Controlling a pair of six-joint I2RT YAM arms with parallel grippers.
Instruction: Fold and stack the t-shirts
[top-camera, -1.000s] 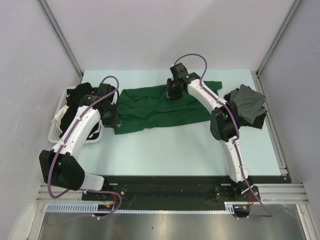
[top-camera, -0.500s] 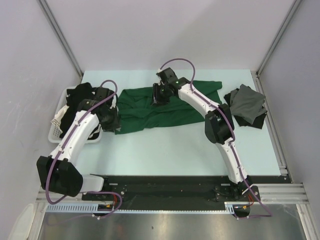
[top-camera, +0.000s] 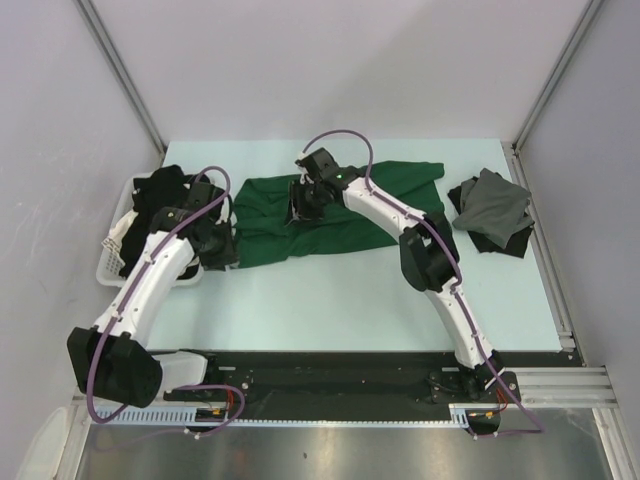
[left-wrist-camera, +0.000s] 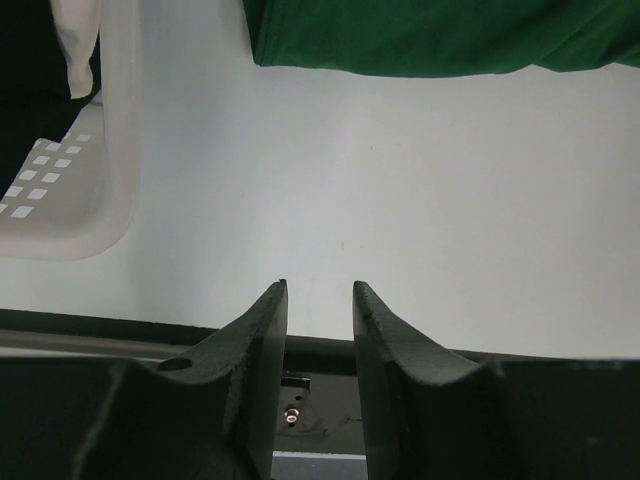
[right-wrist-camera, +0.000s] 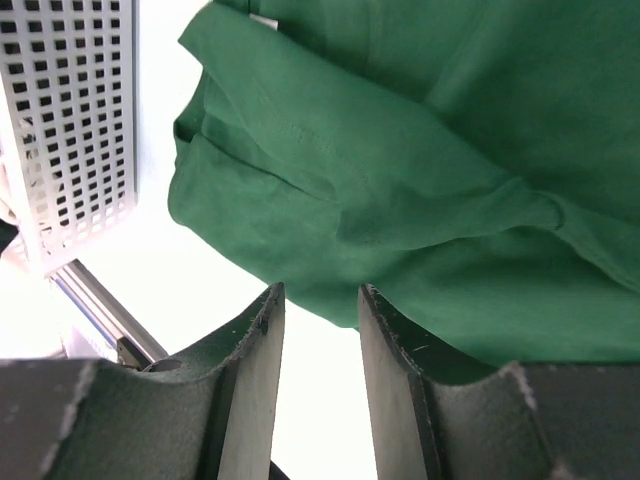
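Left fingers (left-wrist-camera: 262, 350): I see them parted with nothing between them, released, over bare worktop (left-wrist-camera: 400, 200).
Right fingers (right-wrist-camera: 255, 370): also parted and empty. Cloth and worktop show through the gap, and I see no pinch on anything.
Green t-shirt (top-camera: 270, 225): spread out and rumpled on the worktop. It lies ahead of my left fingertips and apart from them, with a strip of bare surface between. It sits right under and ahead of my right fingers, whose tips point at a folded-over flap near its edge. I cannot tell whether those tips touch the cloth.
Basket (top-camera: 110, 262): white slatted plastic, just beside my left fingers on the side away from the green t-shirt. Seen from the right fingers, it is beyond the shirt's edge.
Black t-shirts (top-camera: 155, 190): heaped in the basket and spilling over its rim.
Grey t-shirt (top-camera: 492, 200): crumpled on top of more black cloth, well apart from both pairs of fingers, out past the right arm's elbow.
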